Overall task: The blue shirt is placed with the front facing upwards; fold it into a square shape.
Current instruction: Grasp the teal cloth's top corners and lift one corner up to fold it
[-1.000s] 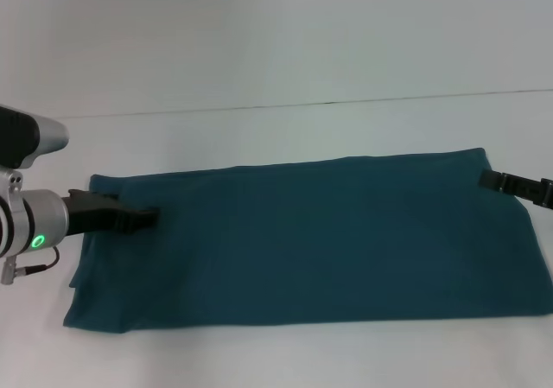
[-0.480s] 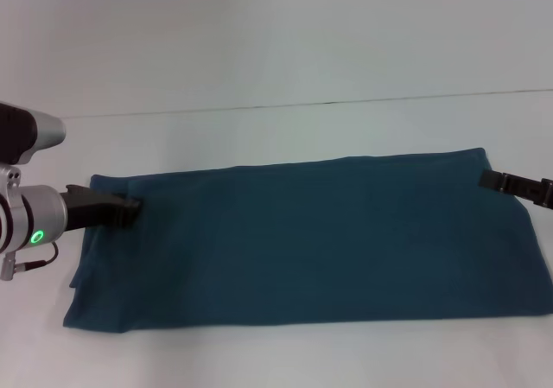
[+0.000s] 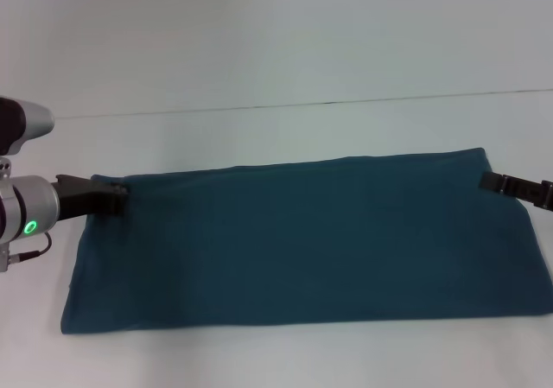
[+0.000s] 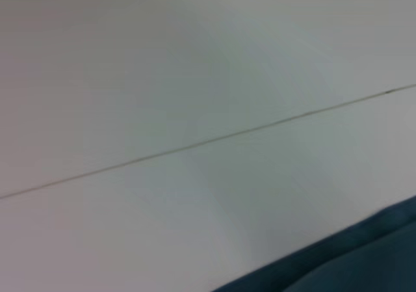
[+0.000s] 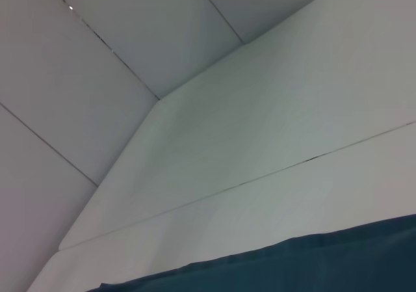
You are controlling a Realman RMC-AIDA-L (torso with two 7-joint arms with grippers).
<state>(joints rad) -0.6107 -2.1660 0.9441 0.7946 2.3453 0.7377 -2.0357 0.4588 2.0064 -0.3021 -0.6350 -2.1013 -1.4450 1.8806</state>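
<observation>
The left gripper [image 3: 117,198] sits at the far-left corner of the blue shirt [image 3: 311,241], its black tip low over the cloth edge; I cannot tell whether its jaws are parted or closed, since the tip shows only as one dark shape and the left wrist view catches nothing but a sliver of teal cloth against the white table [image 3: 285,129]. The shirt itself lies flat on the table as a long band, already narrowed from its full spread, with no lettering or sleeves showing on the upper face. Its long axis runs side to side across the head view, from one gripper to the other. At the far-right corner, the right gripper [image 3: 492,181] hovers above the cloth edge, and its jaws are partly open.

That layout is what the next fold depends on: each arm is at its own end of the band, so either short end could be carried along the long axis toward the middle. I judge the band needs shortening lengthwise to become square, and both far corners look within immediate reach of their nearest arm
</observation>
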